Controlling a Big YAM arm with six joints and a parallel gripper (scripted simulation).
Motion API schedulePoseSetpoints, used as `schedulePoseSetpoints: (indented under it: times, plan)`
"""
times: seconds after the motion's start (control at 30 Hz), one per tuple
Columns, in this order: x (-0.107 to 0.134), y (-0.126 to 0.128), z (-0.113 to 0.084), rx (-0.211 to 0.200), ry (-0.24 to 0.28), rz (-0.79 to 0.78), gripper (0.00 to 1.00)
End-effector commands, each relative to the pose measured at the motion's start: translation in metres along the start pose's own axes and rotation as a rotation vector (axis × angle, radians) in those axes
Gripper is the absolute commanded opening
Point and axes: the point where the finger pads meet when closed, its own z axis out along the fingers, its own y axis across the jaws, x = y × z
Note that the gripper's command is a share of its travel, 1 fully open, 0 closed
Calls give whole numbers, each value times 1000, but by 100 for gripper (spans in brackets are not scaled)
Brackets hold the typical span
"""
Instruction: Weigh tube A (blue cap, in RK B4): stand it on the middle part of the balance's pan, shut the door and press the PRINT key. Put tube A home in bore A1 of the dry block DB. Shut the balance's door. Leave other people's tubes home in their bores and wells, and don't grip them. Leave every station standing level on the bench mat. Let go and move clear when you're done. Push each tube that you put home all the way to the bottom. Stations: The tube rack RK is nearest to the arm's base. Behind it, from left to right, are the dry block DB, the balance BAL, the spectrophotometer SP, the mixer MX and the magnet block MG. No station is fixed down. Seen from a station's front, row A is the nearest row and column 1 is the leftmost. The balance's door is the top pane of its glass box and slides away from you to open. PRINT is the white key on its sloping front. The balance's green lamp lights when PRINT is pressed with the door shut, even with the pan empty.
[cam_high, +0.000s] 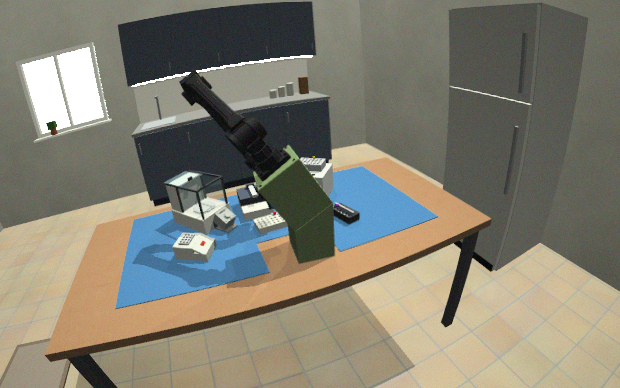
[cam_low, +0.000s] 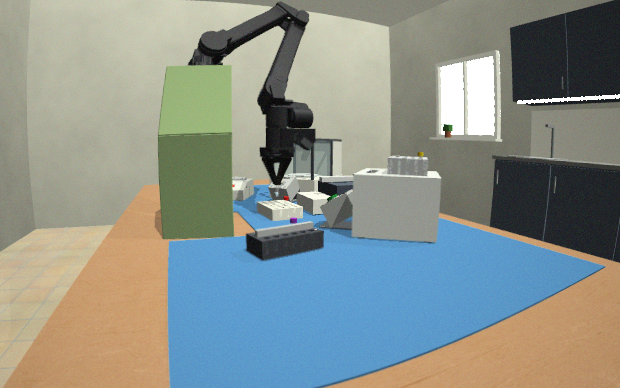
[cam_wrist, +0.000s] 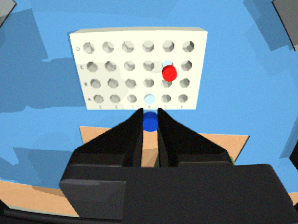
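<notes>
My gripper is shut on tube A by its blue cap. The tube hangs upright below the fingertips, above the front of the cream rack RK; its pale tip appears over row A in the wrist view. The balance has a glass box with a pale pane and dark handle at its top; how far the door stands open I cannot tell. Its sloping front faces the arm; the PRINT key is too small to make out. The dry block DB stands left of it.
A red-capped tube stands in RK, right of the held tube. The spectrophotometer is behind RK. The tall mixer carries a plate with a yellow cap. The black magnet block holds a purple-capped tube.
</notes>
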Motion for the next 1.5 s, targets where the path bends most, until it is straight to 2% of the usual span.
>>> schedulePoseSetpoints:
  times: [0.0,0.17,0.2,1.47]
  plan:
    - [8,0,-13,0,11,3,9]
    - [8,0,-17,-1,10,2,9]
    - [2,-1,-17,-1,0,-3,9]
    - [4,1,-14,0,8,-5,9]
